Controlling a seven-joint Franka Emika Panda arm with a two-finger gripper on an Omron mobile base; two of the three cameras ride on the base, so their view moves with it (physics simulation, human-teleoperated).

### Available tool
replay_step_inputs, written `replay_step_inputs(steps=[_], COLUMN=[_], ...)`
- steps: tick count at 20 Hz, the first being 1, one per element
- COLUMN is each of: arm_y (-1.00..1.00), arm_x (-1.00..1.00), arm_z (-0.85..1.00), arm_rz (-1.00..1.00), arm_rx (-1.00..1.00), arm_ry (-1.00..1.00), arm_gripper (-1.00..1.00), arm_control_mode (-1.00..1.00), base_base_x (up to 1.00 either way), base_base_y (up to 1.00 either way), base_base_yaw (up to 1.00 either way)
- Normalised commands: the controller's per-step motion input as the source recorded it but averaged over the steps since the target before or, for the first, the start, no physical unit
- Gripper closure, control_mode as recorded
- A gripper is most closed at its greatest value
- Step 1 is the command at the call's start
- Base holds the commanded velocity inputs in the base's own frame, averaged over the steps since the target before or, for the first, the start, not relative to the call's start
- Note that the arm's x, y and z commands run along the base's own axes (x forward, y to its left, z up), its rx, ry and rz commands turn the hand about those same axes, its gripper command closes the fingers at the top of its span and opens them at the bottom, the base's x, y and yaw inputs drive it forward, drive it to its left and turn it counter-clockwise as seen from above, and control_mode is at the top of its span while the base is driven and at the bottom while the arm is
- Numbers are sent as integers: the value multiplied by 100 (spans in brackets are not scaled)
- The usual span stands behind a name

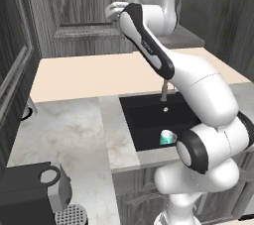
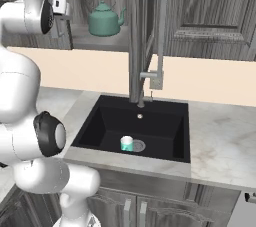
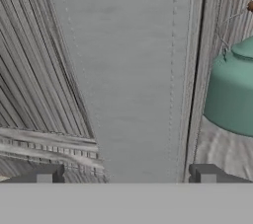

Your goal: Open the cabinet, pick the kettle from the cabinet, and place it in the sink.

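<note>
Straddling the long pale grey vertical bar handle (image 3: 123,70) of the large dark grey wood-grain cabinet (image 1: 84,1) with jaws spread wide, one dark tip either side of the bar at 6 o'clock of the hand view, pinching nothing. Probably about to open the door. Round teal kettle (image 3: 230,94) seen past the bar at 3 o'clock, standing on the cabinet shelf; at 12 o'clock in the right base view, well apart from the black rectangular sink (image 2: 115,118) below. Best to centre on the bar, close squarely before pulling, then follow the hinge's arc rather than hauling straight back, lest the grip slip. Worth minding, for later, the slim grey metal faucet (image 2: 160,36) at the sink's 12 o'clock and the small teal-and-white cup (image 2: 127,143) inside the basin.
</note>
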Motion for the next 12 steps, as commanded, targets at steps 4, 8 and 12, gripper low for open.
replay_step_inputs(steps=[4, 8, 12], arm_y=[0, 0, 3], arm_x=[27, 27, 23], arm_z=[-4, -5, -5], arm_rz=[0, 0, 0], arm_rx=[0, 0, 0], arm_ry=[0, 0, 0], arm_gripper=[-100, -100, 100], arm_control_mode=[-100, -100, -100], base_base_x=[0, 0, 0], base_base_y=[0, 0, 0], base_base_yaw=[0, 0, 0])
